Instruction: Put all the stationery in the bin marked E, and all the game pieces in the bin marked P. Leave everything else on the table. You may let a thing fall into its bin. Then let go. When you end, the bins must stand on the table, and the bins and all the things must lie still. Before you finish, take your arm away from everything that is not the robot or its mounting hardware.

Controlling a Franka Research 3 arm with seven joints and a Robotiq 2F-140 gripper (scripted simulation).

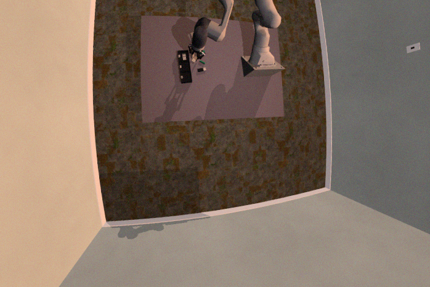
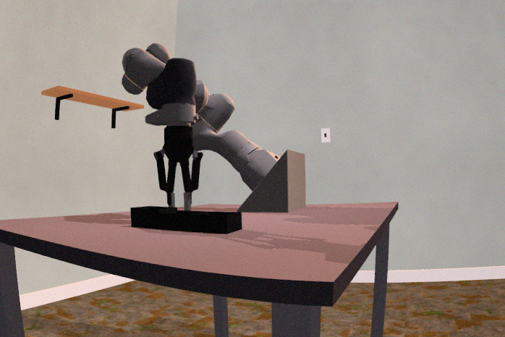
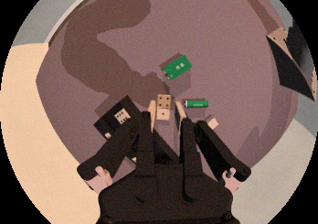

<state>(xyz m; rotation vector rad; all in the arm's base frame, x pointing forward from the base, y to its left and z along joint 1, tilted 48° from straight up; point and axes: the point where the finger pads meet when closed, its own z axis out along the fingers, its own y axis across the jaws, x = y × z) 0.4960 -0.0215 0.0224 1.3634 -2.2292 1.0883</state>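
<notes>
My gripper hangs low over the table, just behind the black bins in the side view. Its fingers stand a little apart on either side of a small tan domino with dark dots that lies on the table; I see no grip on it. A green pen-like stick lies just right of the fingertips, and a green card lies farther off. In the overhead view the gripper is right of the long black bin row. The bins' letters are too small to read.
A small dark and white object lies right of the bins. A small pale piece lies by the right finger. The robot's base wedge stands to the right on the table. One bin holds something white.
</notes>
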